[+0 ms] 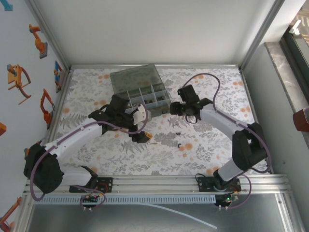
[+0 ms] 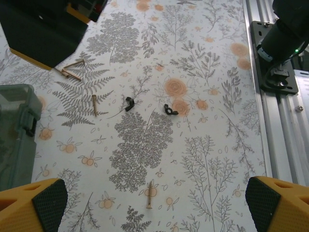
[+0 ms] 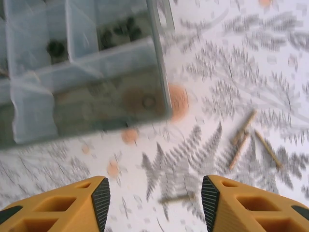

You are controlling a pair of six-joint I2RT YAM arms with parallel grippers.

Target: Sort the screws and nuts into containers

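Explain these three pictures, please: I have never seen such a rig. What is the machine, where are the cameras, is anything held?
Two robot arms stand bolted at the near edge of a table. One picture looks down from above; the other two come from a camera on each wrist, its orange fingers at the bottom. The left gripper and right gripper are open, holding nothing. Loose screws and black nuts lie on the flowered table, near a grey organiser box.
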